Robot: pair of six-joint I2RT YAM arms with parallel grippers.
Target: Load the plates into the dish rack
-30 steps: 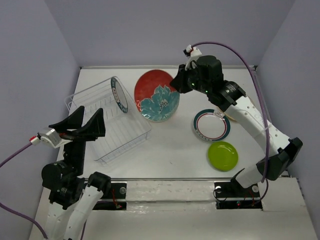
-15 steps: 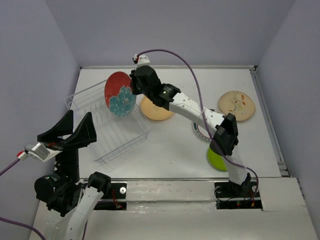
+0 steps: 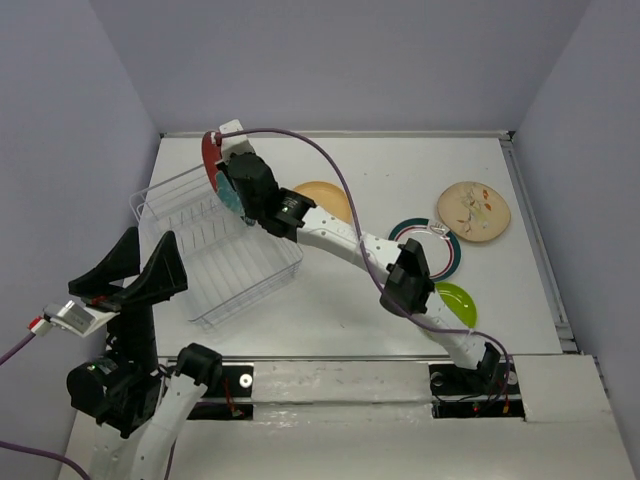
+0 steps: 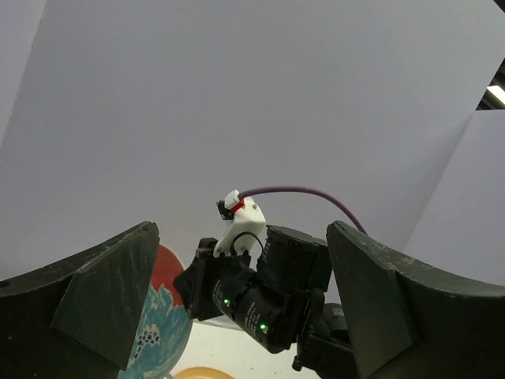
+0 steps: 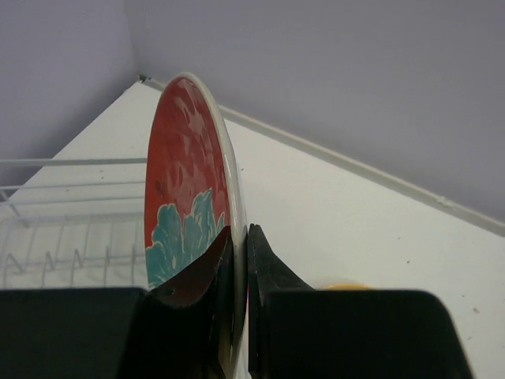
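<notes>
While right gripper pinches glossy round red plate by thin-wire rack; left gripper splayed, empty.

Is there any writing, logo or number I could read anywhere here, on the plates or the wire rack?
None: no word, brand or number is legible in any view.
On the red plate: a teal flower, no lettering.
On the beige plate: small coloured marks, too small to read as text.
On the teal-rimmed plate: rim pattern only, too small to tell.
On the dish rack: bare wire.
</notes>
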